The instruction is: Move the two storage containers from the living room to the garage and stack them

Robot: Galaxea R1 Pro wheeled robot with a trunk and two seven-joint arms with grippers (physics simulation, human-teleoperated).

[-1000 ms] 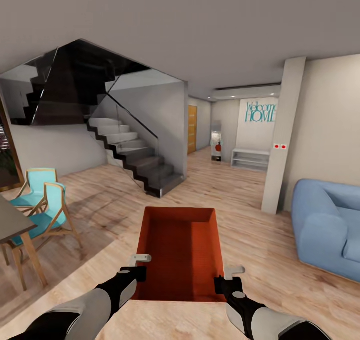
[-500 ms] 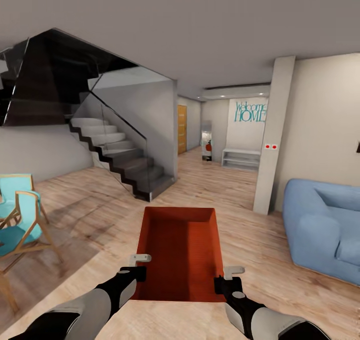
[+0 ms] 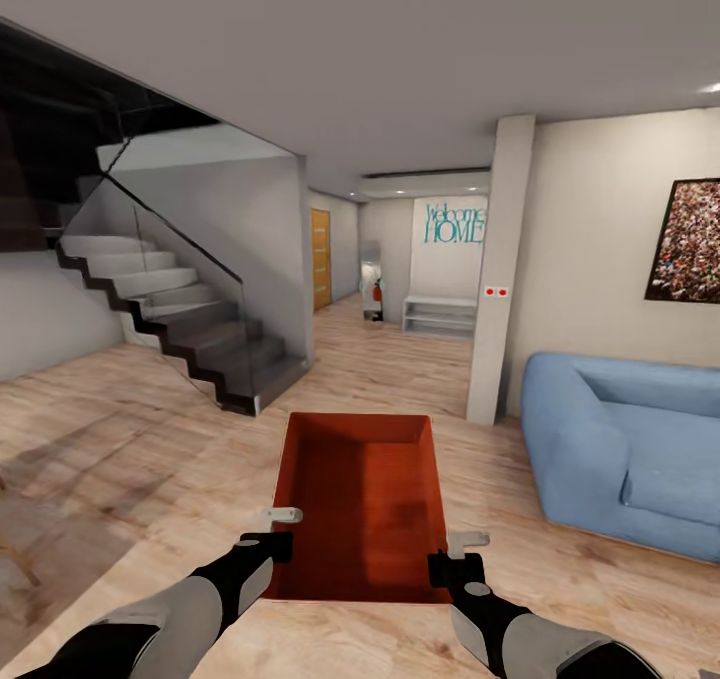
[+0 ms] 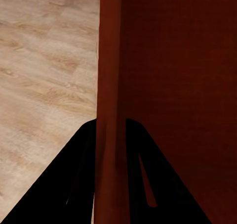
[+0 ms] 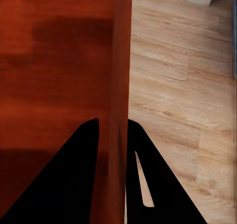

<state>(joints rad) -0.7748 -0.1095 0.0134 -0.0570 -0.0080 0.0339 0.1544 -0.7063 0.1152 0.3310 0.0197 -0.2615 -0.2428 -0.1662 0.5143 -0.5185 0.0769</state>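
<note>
Living room; storage container (image 3: 362,499) near edge cut off by hands (image 3: 275,546).

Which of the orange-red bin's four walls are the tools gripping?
The two long side walls of the orange-red rectangular bin: left tool on the left wall, right tool on the right. Both short end walls are free.

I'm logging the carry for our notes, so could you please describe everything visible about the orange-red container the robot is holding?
The storage container is an orange-red, open-topped rectangular bin with thin walls and an empty interior, looking like matte plastic. It is held level above the light wood floor, long axis pointing away from the robot. The left end effector clamps its left wall and the right end effector its right wall, one finger inside and one outside.
</note>
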